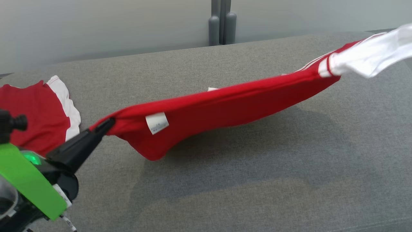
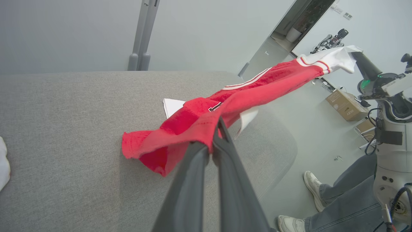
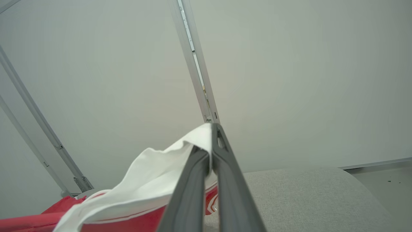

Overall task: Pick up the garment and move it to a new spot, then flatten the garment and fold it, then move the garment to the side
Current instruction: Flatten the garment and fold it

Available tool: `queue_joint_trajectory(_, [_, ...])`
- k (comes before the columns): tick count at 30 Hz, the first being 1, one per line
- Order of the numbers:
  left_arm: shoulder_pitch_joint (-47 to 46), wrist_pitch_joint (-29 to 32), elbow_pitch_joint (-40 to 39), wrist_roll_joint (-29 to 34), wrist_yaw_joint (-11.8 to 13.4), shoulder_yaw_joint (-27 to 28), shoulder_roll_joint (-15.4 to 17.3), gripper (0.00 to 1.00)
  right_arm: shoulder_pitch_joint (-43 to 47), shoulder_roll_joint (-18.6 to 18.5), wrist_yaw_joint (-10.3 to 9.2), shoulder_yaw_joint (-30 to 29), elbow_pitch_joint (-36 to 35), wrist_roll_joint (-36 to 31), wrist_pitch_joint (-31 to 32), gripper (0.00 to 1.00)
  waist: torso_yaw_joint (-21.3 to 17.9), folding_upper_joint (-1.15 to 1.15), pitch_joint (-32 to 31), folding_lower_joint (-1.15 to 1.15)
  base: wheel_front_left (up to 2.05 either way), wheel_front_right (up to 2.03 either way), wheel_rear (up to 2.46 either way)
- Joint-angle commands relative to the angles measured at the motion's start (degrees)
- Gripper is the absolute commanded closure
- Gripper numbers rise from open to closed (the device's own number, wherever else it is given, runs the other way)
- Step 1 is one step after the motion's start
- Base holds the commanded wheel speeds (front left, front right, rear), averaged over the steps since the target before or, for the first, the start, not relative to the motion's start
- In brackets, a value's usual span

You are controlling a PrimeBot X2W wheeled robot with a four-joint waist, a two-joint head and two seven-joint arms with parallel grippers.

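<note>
Left hand (image 1: pixel 107 124) pinching the red end of the garment (image 1: pixel 225 109), right hand (image 3: pixel 210 151) clamped on its white end, cloth strung between them, sagging low over the grey table (image 1: pixel 257 180), second red-and-white piece (image 1: pixel 42 112) lying at the left.

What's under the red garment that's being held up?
Bare grey surface, darkened by the shadow of the garment. In the head view the hanging cloth covers the strip of surface right behind it.
</note>
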Motion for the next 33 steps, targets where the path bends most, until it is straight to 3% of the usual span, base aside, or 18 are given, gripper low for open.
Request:
queue_joint_trajectory(1, [-3.15,1.39,-1.32,-2.14,0.83,1.94,1.47,1.00,-3.61,-1.01,0.02,-2.08,-0.79,0.85,2.06,1.00,-0.16,0.00,0.45,0.00,0.00,0.00,0.00])
queue_joint_trajectory(7, [-14.62,7.45,-2.98,-7.00,3.98,5.68,6.29,1.00,-17.93,-3.46,0.02,-4.47,0.50,0.79,11.69,1.00,-0.46,0.00,4.53,0.00,0.00,0.00,0.00])
queue_joint_trajectory(12, [-27.97,11.80,2.40,-5.00,6.07,3.05,8.83,1.00,-31.68,-2.38,0.02,-0.96,5.52,-2.95,16.80,1.00,-0.34,0.00,12.07,0.00,0.00,0.00,0.00])
queue_joint_trajectory(17, [-47.44,10.81,14.80,2.09,7.04,-2.21,5.91,1.00,-48.11,2.04,0.02,1.89,13.96,-10.61,16.22,1.00,1.08,0.00,22.93,0.00,0.00,0.00,0.00])
queue_joint_trajectory(22, [-69.46,2.31,32.15,14.31,6.18,-8.03,-1.18,1.00,-66.21,8.67,0.02,3.07,25.96,-21.77,8.81,1.00,2.87,0.00,32.07,0.00,0.00,0.00,0.00])
queue_joint_trajectory(25, [-79.68,-7.48,42.95,22.16,5.67,-10.06,-5.31,1.00,-75.12,12.55,0.02,3.10,34.35,-29.49,1.84,1.00,3.41,0.00,35.12,0.00,0.00,0.00,0.00])
queue_joint_trajectory(26, [-79.68,-7.48,42.95,22.16,5.67,-10.06,-5.31,1.00,-75.12,12.55,0.02,3.10,34.35,-29.49,1.84,1.00,3.41,0.00,35.12,0.00,0.00,0.00,0.00])
queue_joint_trajectory(33, [-95.01,-27.24,61.66,31.33,-1.38,-13.87,-11.85,1.00,-90.03,16.22,0.02,4.04,47.94,-39.93,-12.54,1.00,3.74,0.00,42.10,0.00,0.00,0.00,0.00])
